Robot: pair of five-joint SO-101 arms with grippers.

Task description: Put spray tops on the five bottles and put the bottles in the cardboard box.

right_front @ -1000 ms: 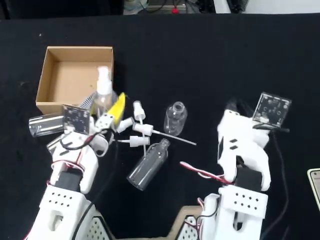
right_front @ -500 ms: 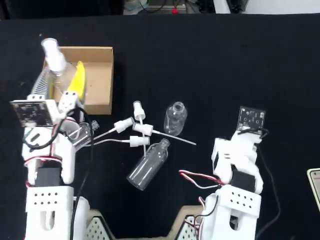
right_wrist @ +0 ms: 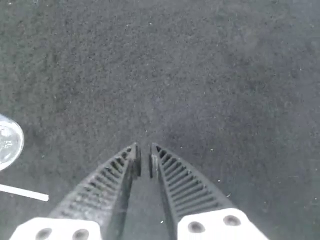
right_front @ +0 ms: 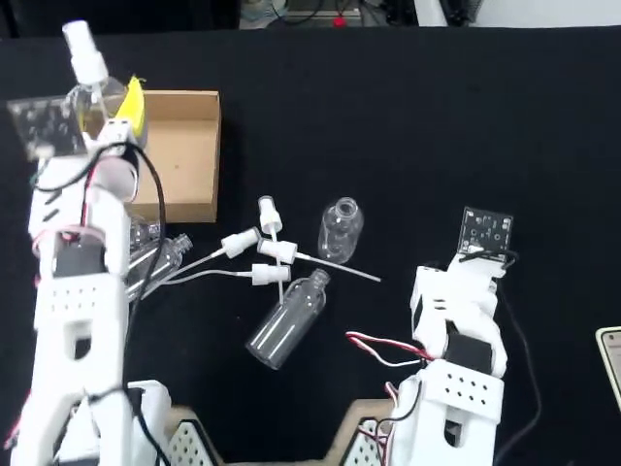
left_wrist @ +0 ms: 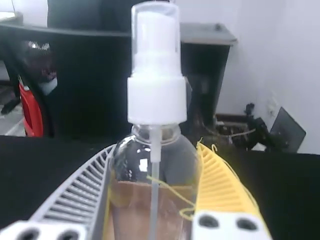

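Left gripper (left_wrist: 156, 150) clamps clear round-shouldered bottle (left_wrist: 134, 172) — white cylindrical spray top (left_wrist: 156, 95).

I'm viewing the surface (right_front: 408, 116) from above; close behind the left end effector (left_wrist: 157, 150) I'm facing the room, behind the right end effector (right_wrist: 144, 150) sharing that surface.

The black counter (right_front: 466, 116) carries a pale flat object (right_front: 611, 354) at the high view's right edge. Past its far edge is a tangle of cables (right_front: 320, 14), one red.

held bottle (left_wrist: 150, 175): base cut off | table bottle (right_front: 170, 249): seemingly half behind arm (right_front: 73, 282)
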